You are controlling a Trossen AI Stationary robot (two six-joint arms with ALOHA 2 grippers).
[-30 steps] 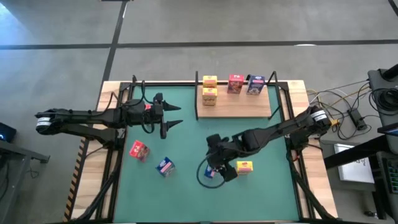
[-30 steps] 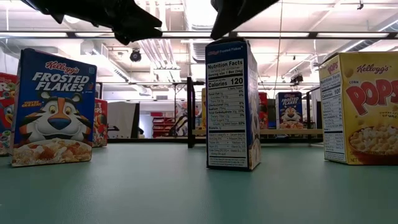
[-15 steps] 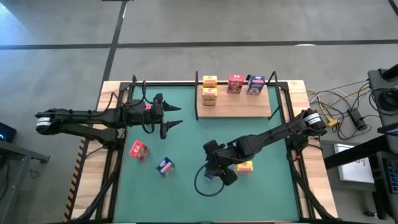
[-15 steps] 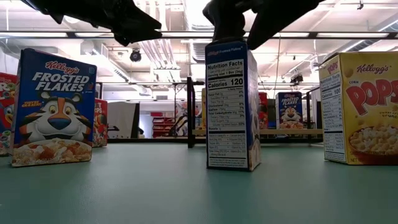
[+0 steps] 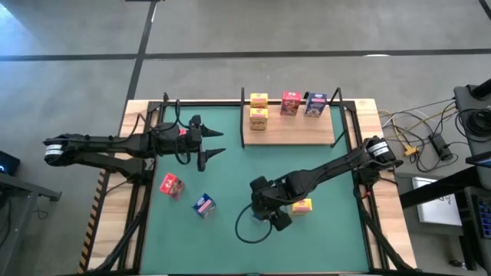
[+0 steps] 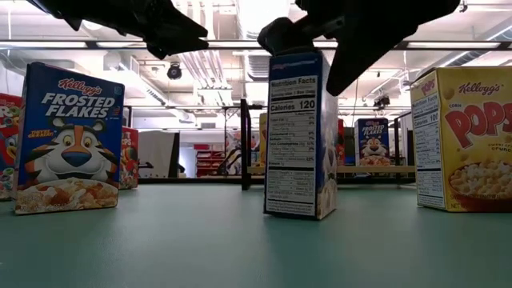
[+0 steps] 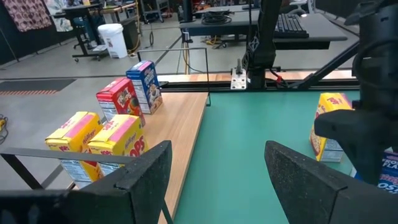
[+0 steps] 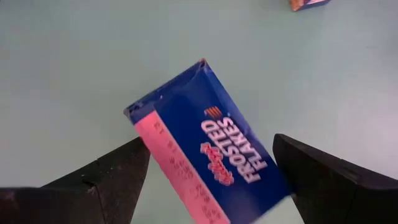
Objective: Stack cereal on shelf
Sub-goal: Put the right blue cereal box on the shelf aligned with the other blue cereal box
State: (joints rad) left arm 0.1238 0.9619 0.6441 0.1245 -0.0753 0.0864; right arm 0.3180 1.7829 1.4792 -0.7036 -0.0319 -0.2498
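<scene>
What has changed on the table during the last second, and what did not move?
The right gripper came down around the blue Frosted Flakes box, jaws open on either side, not yet closed. The box now leans slightly. The left gripper, the shelf and the other boxes stayed as they were.

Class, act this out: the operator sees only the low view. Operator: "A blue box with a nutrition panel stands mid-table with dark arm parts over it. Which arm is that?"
Observer: The right arm. In the high view, the right claw sits over that blue box, near the front of the mat.
Operator: Are its fingers around the box?
Observer: Yes. The right wrist view shows the box between the open fingers, one on each side.
Operator: And the dark shape at my upper left?
Observer: That is the left arm. From above, the left claw is open and empty, hovering over the back-left part of the mat.
</scene>
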